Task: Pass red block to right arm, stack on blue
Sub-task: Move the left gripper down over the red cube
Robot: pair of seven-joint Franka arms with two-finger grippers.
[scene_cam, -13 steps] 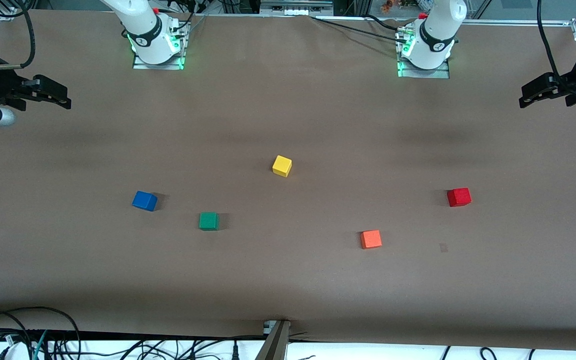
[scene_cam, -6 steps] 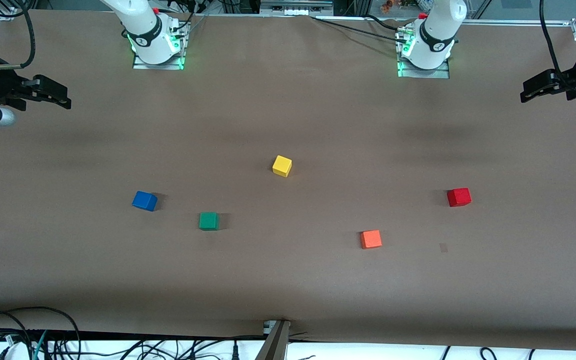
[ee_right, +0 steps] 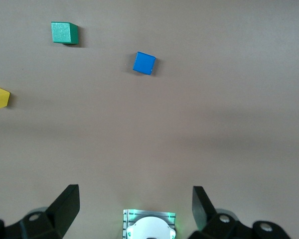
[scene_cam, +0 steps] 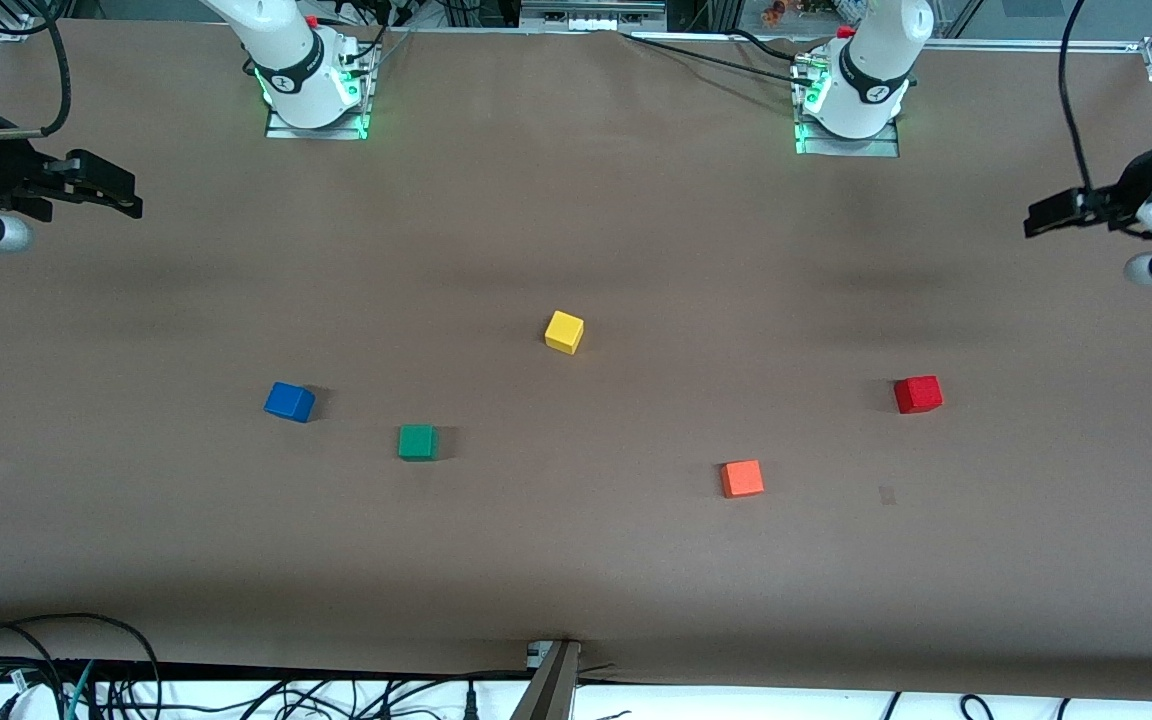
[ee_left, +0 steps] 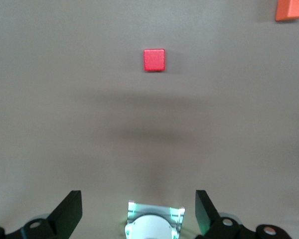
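Observation:
The red block [scene_cam: 918,394] [ee_left: 154,59] lies on the brown table toward the left arm's end. The blue block [scene_cam: 289,402] [ee_right: 144,63] lies toward the right arm's end. My left gripper [scene_cam: 1046,215] [ee_left: 138,199] hangs open and empty, up in the air over the table's edge at the left arm's end, well apart from the red block. My right gripper [scene_cam: 116,195] [ee_right: 134,194] waits open and empty over the table's edge at the right arm's end.
A green cube [scene_cam: 417,442] lies beside the blue block, slightly nearer the front camera. A yellow cube [scene_cam: 564,331] sits mid-table. An orange cube [scene_cam: 742,478] lies nearer the camera than the red block. The arm bases [scene_cam: 311,80] [scene_cam: 851,95] stand along the table's robot edge.
The left gripper has swung a little inward over the table and its wrist has turned. The right arm and all the cubes have stayed put.

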